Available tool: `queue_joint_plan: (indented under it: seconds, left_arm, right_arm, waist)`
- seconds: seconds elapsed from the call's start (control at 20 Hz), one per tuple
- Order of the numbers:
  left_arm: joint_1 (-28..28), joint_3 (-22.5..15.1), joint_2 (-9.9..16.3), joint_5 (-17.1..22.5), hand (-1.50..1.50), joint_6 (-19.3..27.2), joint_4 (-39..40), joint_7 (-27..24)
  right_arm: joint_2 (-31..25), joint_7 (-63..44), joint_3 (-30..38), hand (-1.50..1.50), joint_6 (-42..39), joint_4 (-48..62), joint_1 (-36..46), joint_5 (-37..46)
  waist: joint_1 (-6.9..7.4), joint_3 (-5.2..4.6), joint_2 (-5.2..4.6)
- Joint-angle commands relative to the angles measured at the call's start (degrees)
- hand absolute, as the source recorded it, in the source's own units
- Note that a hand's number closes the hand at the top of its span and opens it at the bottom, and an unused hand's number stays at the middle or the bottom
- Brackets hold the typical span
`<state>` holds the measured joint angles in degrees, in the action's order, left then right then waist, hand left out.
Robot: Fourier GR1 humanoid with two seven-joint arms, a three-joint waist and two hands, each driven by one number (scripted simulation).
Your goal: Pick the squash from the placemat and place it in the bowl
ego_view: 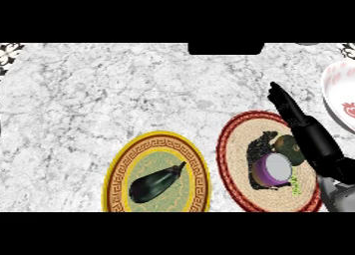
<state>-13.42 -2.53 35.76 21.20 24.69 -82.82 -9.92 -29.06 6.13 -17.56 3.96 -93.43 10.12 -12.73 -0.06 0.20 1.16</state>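
While the right hand (302, 122) stretches straight-fingered, holding nothing, over the round woven red-rimmed placemat (236, 134), the small dark green squash (289, 148) sits there beside it, ungrasped; the white bowl (341, 94) waits near, right of the mat, for a short carry.

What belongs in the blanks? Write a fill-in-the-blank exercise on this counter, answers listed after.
1. The eggplant lies on the plate with the ____ rim.
2. The green squash sits on the woven ____, next to a purple round container.
3. The white bowl stands at the marble counter's ____ edge.
4. The robot's ____ hand stretches, fingers straight, beside the squash.

Answers: yellow; placemat; right; right
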Motion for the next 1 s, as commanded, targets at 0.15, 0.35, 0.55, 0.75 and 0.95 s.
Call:
queue_joint_plan:
  seconds: [0.15, 0.35, 0.55, 0.75, 0.95]
  left_arm:
    - [1.59, -8.93, -6.53, -0.92, 0.0, -3.15, -2.94, 4.58]
    - [3.59, -13.79, -10.5, -0.32, 0.0, -4.23, -1.58, 6.03]
    - [3.57, -15.64, -10.88, -0.61, 0.0, -4.63, -4.2, 8.4]
    - [0.17, -17.07, -15.21, -3.49, 0.0, -2.93, 0.09, 8.12]
    - [2.62, -17.1, -13.65, -4.67, 0.0, -3.58, -6.13, 12.94]
  right_arm:
    - [-1.73, -1.81, -3.01, 1.5, -2.91, 0.02, -6.77, 2.8]
    - [-6.96, -0.03, 4.26, 1.5, 12.08, 3.63, -5.29, 17.02]
    - [8.85, 15.58, 6.21, -1.5, 17.51, 0.05, -15.45, 5.93]
    - [9.02, 24.76, 7.08, -1.5, 18.04, -5.82, -21.36, 8.15]
    - [4.77, 21.44, 12.55, -1.5, 18.82, -13.48, -27.83, 8.96]
  waist:
    - [-0.81, -0.19, -1.09]
    - [-4.95, -0.27, -0.84]
    - [-3.04, 0.16, -0.73]
    - [-1.64, -0.18, -1.05]
    - [-0.64, -0.2, -0.97]
